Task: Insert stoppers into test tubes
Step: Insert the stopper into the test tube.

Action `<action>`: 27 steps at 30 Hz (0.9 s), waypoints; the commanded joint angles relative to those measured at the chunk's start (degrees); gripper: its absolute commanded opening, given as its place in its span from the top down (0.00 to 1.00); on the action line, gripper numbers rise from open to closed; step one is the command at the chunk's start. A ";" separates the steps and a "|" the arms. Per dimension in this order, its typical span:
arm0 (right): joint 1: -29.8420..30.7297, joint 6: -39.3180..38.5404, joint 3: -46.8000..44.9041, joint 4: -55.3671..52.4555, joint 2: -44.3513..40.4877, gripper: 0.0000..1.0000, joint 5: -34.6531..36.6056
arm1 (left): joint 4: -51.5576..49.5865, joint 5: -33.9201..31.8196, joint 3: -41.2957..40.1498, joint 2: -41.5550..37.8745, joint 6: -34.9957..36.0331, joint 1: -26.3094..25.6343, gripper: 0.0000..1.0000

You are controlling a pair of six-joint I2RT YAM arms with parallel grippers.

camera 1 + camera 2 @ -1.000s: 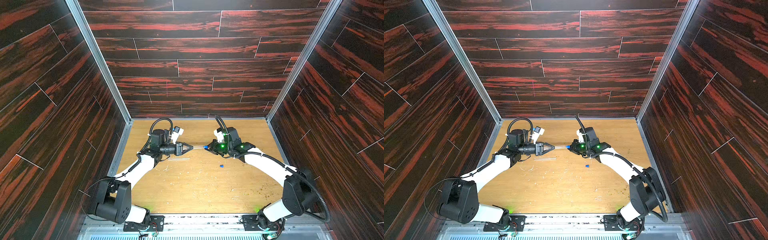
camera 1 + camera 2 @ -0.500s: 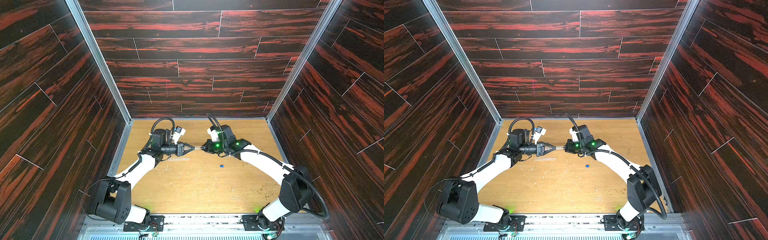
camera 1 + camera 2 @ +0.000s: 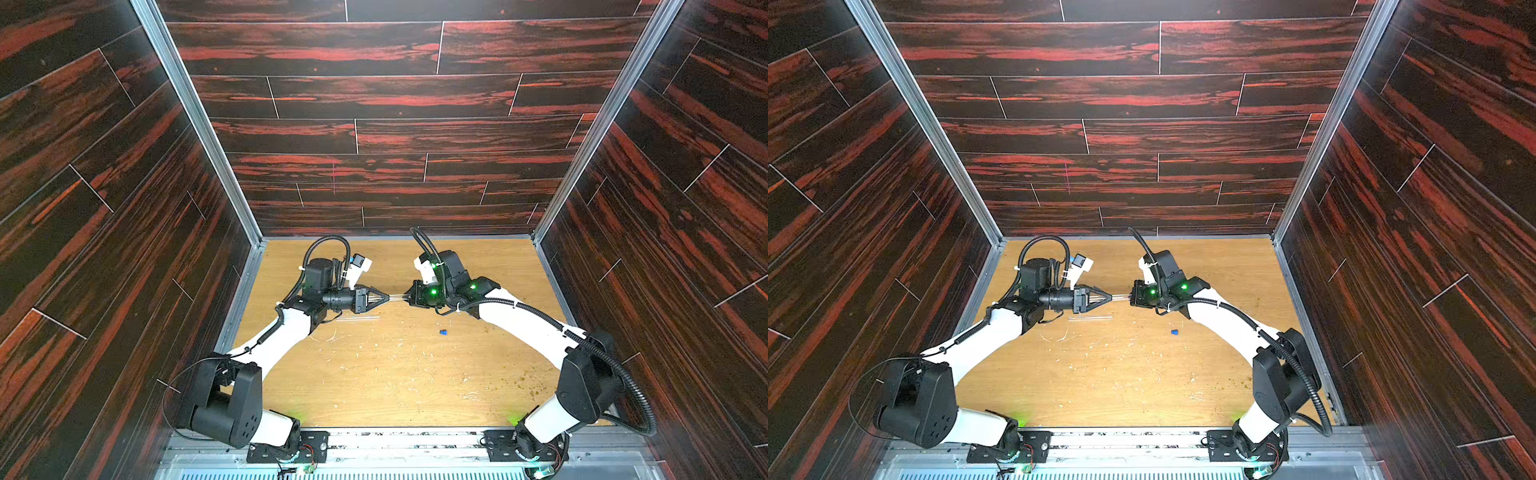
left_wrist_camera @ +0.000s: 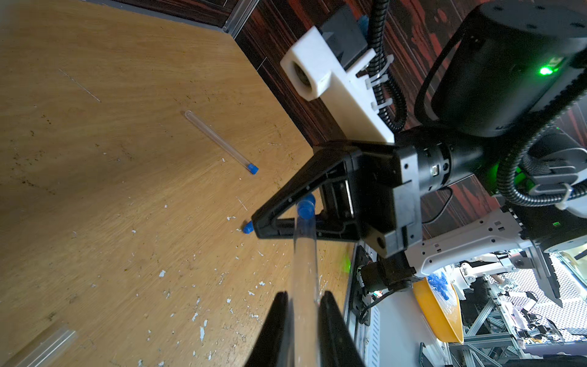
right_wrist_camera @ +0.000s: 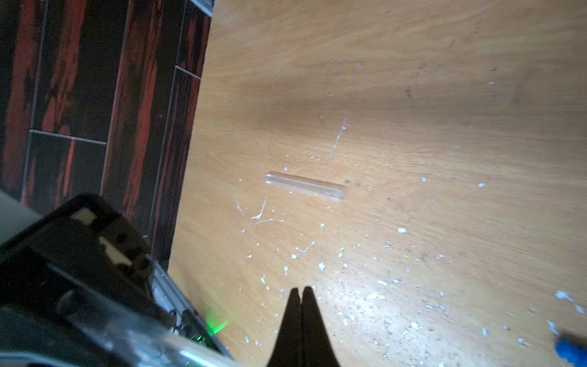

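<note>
The right gripper [image 4: 256, 226], tips together, has come closer. It seems to push the stopper [image 4: 305, 208] into the tube [image 4: 305, 254] the left gripper [image 4: 303, 302] squeezes.

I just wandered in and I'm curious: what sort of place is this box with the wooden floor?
Probably a robotics lab test cell: a left arm and right arm mounted at a wooden table, walled by dark panels, working with a clear test tube and a blue stopper.
</note>
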 commanded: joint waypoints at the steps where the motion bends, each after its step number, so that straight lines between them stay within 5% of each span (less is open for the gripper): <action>1: -1.10 0.92 -2.29 -0.95 -2.90 1.00 1.79 | -0.90 0.49 1.59 -1.43 1.63 -0.13 1.00; 27: -5.78 -4.76 -6.77 1.75 -9.66 1.00 -7.77 | -1.71 0.41 1.67 -1.28 2.25 0.03 1.00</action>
